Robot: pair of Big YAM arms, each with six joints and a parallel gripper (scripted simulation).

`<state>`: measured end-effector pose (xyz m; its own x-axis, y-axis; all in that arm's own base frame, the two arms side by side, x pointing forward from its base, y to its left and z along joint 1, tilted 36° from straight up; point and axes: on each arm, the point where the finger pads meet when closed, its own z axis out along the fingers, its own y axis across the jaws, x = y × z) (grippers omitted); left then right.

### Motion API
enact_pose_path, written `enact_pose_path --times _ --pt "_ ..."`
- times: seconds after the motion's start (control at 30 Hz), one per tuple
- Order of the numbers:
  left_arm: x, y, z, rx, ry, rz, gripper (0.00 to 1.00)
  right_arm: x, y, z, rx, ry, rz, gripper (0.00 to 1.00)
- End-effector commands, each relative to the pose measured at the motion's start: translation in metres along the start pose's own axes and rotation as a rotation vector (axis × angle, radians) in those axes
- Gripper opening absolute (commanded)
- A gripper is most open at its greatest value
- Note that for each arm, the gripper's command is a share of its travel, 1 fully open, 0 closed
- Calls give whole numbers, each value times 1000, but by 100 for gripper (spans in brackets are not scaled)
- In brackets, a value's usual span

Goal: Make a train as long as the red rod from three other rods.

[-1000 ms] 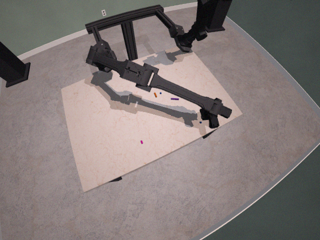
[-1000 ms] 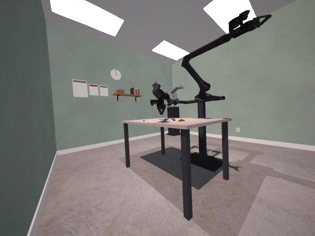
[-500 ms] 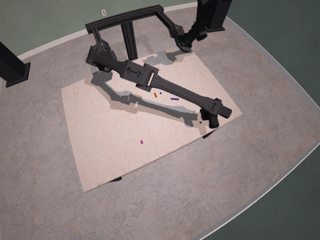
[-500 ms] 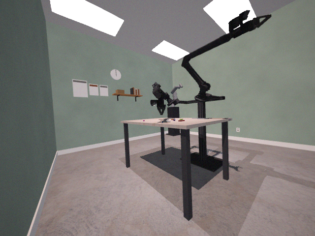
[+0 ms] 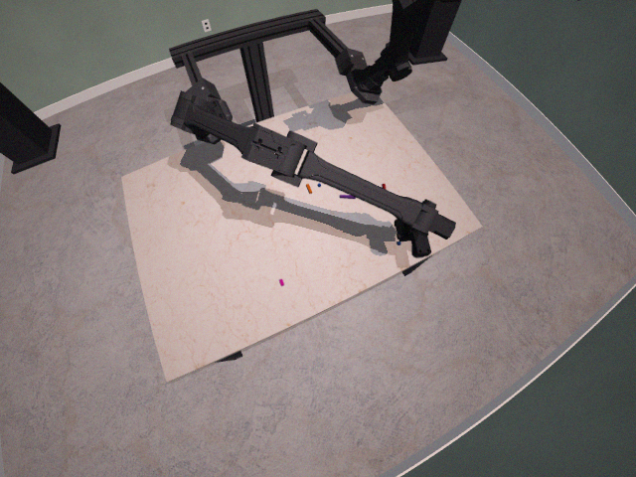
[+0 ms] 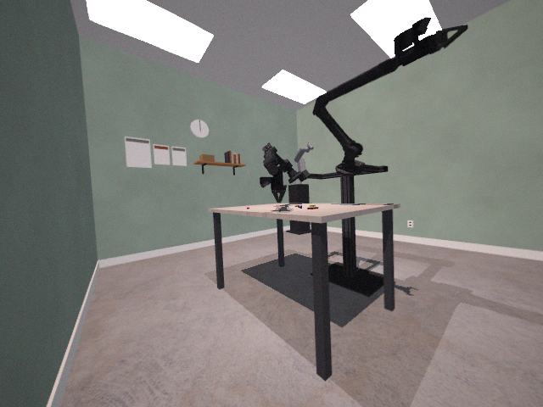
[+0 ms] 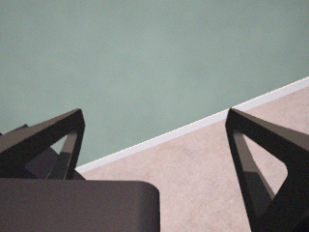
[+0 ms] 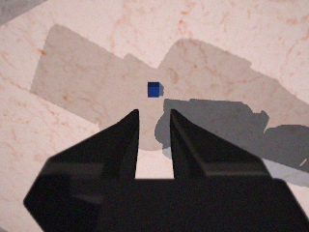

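From left to right in the top view, a magenta rod (image 5: 281, 282) (image 6: 248, 208) lies by itself on the pale table (image 5: 205, 308) (image 6: 249, 211), toward the edge opposite the arm mounts. Farther right come an orange rod (image 5: 309, 189), a small blue rod (image 5: 319, 185) just beside it, and a purple rod (image 5: 347, 196). Next is the red rod (image 5: 384, 186) (image 6: 312, 208), partly under the outstretched right arm; the exterior view shows a lime rod (image 6: 312, 205) near it.

A second blue rod (image 5: 398, 242) (image 8: 154, 90) lies close to the right gripper (image 5: 405, 232) (image 6: 279, 200) (image 8: 154, 117). In the right wrist view it sits just beyond the fingertips, nearly on their centre line. It looks almost cubic, so no long axis stands out, and its sides run roughly square to the fingers. Those fingers stand narrowly apart with nothing between them, above the table.

The left gripper (image 6: 464, 28) (image 7: 154, 116) is raised far away, its fingers wide and holding nothing.

The right arm is plainly nearer. A grasp here would probably need a little forward travel, a wider opening and a descent. Magenta, orange and one blue would match red's length; no finished train is visible.
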<state>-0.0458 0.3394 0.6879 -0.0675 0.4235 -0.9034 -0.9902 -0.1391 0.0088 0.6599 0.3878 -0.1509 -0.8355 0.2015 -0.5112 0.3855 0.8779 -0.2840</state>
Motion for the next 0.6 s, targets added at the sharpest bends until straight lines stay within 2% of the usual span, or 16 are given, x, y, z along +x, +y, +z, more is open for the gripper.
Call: enact_pose_path --times 0.0,0.57 --pt "0 5 -3 -12 7 -4 100 -13 3 18 -4 -6 11 23" --pt "0 5 -3 -12 7 -4 100 -13 2 35 -2 -4 9 23"
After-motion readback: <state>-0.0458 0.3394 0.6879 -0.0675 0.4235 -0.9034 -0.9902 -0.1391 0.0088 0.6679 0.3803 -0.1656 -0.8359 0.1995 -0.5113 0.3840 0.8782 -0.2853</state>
